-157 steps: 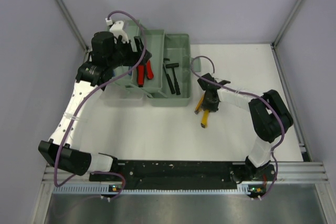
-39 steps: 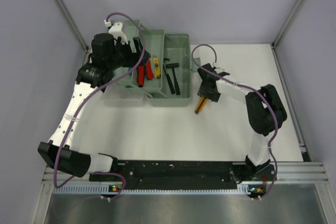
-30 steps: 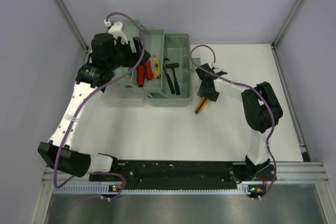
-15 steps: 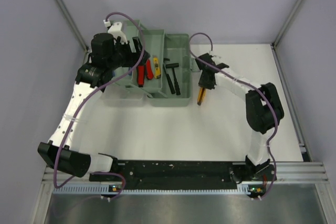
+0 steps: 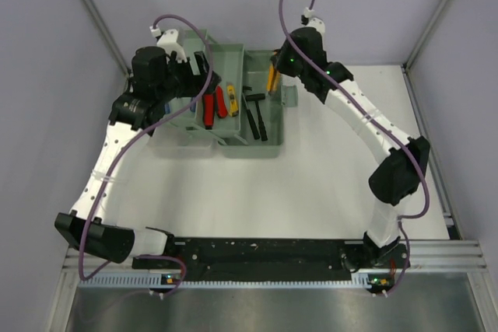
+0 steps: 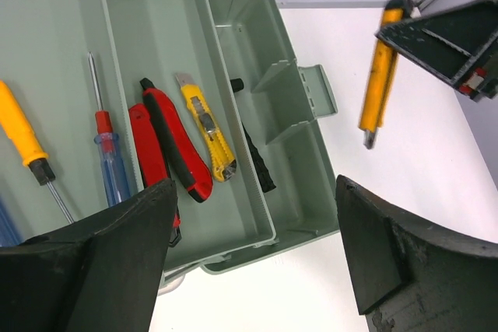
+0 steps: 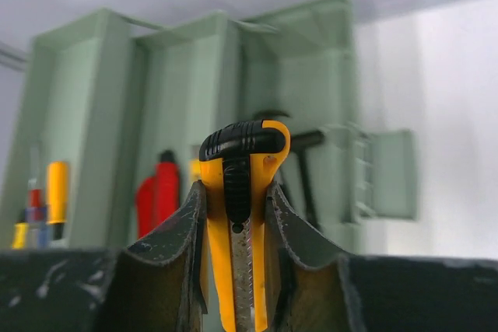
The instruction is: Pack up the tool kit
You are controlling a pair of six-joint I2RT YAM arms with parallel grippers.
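- Both arms rise from their bases at the near edge of the white table [image 5: 327,192] and reach toward its far side.
- The sage-green toolbox [image 5: 253,149] sits open on the far-left part of the table, with its trays spread side by side.
- In the left wrist view, two screwdrivers [image 6: 105,165] lie in the leftmost tray, one with a yellow handle and one with a red and blue handle.
- Two red-and-black tools [image 6: 167,153] rest in the next tray, just beside a second yellow knife [image 6: 206,126] that lies flat on the tray floor.
- Black hammers [image 5: 255,118] lie in the deeper right-hand compartment.
- The left gripper [image 6: 255,188] hovers over the left trays with its jaws spread wide and nothing between them. From above, it [image 5: 204,75] sits over the tray with the red-and-black tools.
- The right gripper [image 5: 274,68] is raised at the far right of the toolbox, with its arm stretched across the table.
- Its jaws are clamped on a yellow utility knife [image 7: 241,145], whose black-capped end sticks out past the fingertips [image 7: 194,215].
- From the left wrist camera, that knife [image 6: 380,68] hangs in the air beyond the box's right rim, clear of the trays and the table.
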